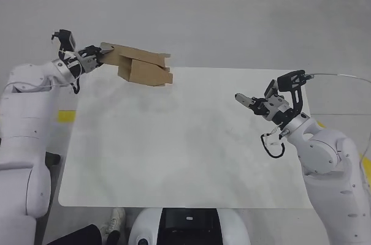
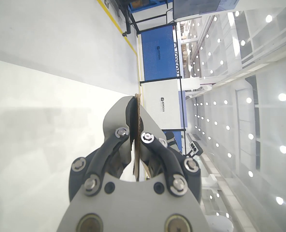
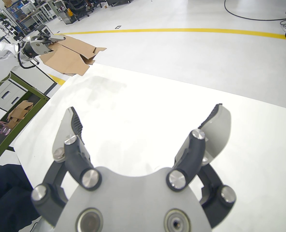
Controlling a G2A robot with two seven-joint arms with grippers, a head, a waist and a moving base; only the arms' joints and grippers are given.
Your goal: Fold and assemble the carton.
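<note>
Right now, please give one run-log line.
left gripper: shut on carton, at far table edge | right gripper: open, empty, over table

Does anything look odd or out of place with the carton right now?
The carton is collapsed and tilted, pinched by one edge in the left gripper at the far corner of the table. It sits partly past the table edge with its flaps loose. No tear is visible.

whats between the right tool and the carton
Just bare table, as the top view shows, from the right tool to the carton.
</note>
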